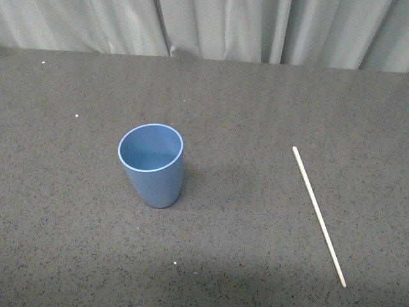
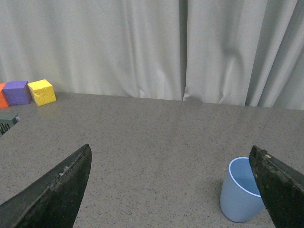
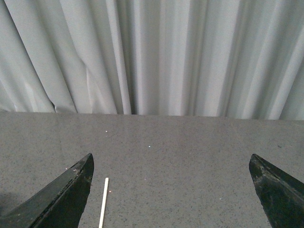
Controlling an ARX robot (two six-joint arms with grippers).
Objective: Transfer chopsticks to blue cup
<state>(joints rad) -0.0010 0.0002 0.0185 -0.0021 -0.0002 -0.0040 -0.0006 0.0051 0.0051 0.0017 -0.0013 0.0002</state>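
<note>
A thin pale beige chopstick (image 1: 318, 214) lies well right of the upright light blue plastic cup (image 1: 151, 166); our left hand (image 2: 169, 149) and right hand (image 3: 171, 156) gape wide, empty.

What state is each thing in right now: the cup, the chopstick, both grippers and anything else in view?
blue cup: upright, empty.
chopstick: lying flat on the table, apart from the cup, not grasped.
left gripper: open, holding nothing.
right gripper: open, holding nothing.
yellow block, purple block, orange block: resting side by side on the table.
</note>
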